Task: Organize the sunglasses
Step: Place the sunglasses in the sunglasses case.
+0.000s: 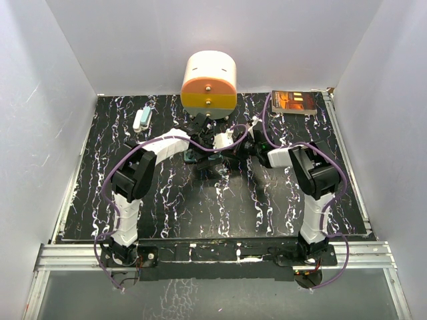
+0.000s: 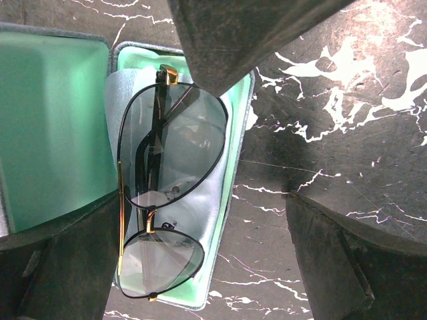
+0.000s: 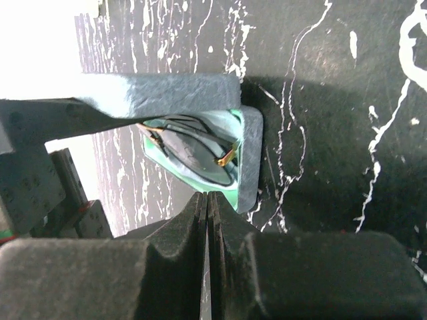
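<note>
Thin black-framed light-tinted sunglasses [image 2: 167,153] lie cushioned on light-blue cloth [image 2: 127,107] in the open teal-lined case [image 2: 60,133]. The left end effector [image 2: 203,200] hovers released; the right end effector [image 3: 207,213] is clenched empty at the rim, probably to close it.

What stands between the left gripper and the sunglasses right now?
Only the right gripper: its shut tip overlaps the case's end by one lens. Otherwise the sunglasses lie uncovered on the cloth in the open case.
</note>
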Controlling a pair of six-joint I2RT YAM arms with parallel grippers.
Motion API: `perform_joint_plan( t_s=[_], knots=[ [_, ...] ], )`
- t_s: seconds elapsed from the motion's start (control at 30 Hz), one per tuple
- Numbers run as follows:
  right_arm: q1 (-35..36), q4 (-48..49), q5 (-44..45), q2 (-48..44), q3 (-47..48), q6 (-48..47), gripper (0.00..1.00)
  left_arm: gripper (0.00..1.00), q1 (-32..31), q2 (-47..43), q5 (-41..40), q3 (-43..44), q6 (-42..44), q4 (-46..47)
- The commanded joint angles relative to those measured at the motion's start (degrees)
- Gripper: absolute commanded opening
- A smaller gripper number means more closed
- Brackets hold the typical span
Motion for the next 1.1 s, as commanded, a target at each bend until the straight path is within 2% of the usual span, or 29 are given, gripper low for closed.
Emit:
perform_joint_plan(
  t_s=[0.0, 1.07],
  knots=[
    [-0.4, 3.3, 0.1, 2.9, 3.5, -1.5, 0.08, 0.97, -0.3, -4.6, 3.5, -1.6, -1.2, -1.7],
    [-0.3, -3.4, 2.6, 6.2, 5.3, -2.3, 0.08, 0.97, -0.3, -4.7, -0.8, -2.2, -2.0, 4.3]
  ],
)
